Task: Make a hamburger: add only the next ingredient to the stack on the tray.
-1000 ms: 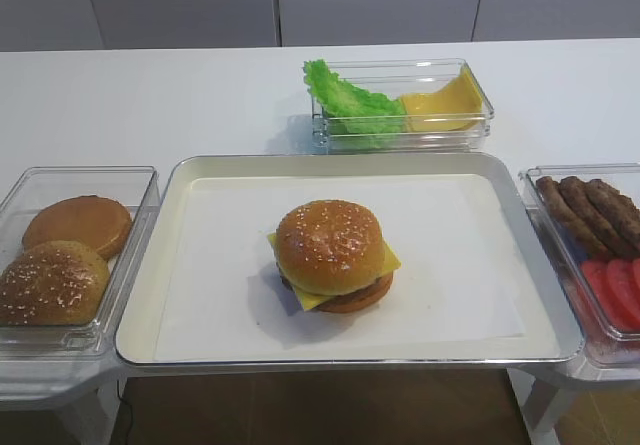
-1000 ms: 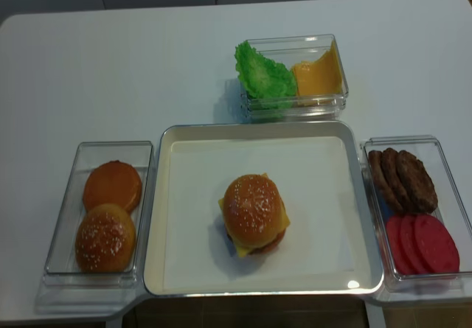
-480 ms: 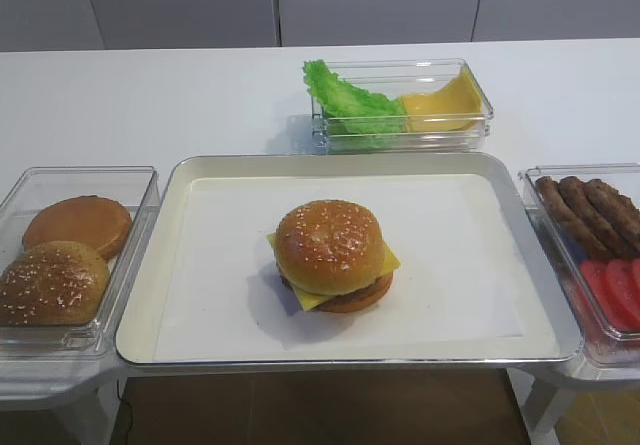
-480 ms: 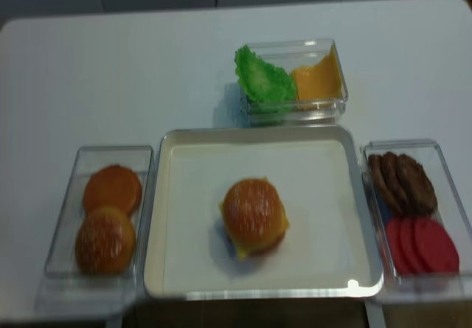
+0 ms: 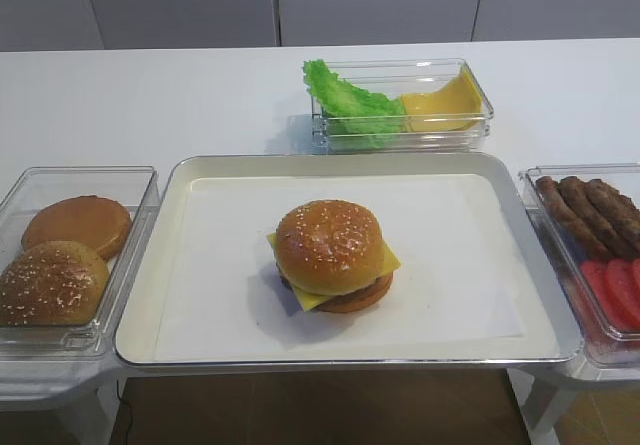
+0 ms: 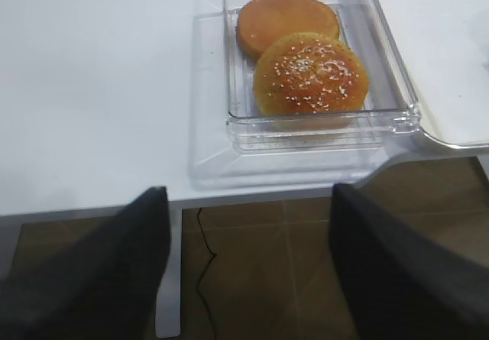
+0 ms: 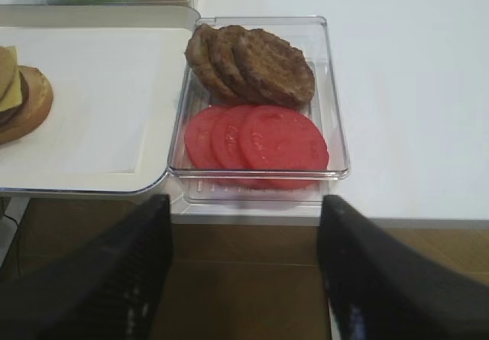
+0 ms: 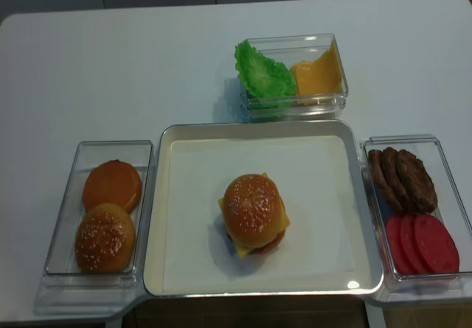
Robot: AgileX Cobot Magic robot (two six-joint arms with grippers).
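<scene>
The glossy golden sesame bun top (image 5: 328, 245) sits on the stack (image 5: 365, 293), over the yellow cheese slice (image 5: 387, 261) and brown bun base, in the middle of the silver tray (image 5: 140, 300). From above, the bun top (image 8: 252, 208) covers most of the stack. No gripper shows in either high view. In the left wrist view, my left gripper (image 6: 248, 202) hangs open over the floor, in front of the table's edge. My right gripper (image 7: 244, 210) is also open with nothing between its fingers, and the stack's edge (image 7: 19, 103) shows at far left.
A clear tub (image 5: 130, 180) left of the tray holds a flat brown bun (image 6: 287, 21) and a darker sesame bun (image 6: 311, 75). A tub (image 7: 336, 126) on the right holds patties (image 7: 256, 61) and tomato slices (image 7: 260, 137). Lettuce (image 5: 350, 100) and cheese (image 5: 445, 105) lie in a tub behind the tray.
</scene>
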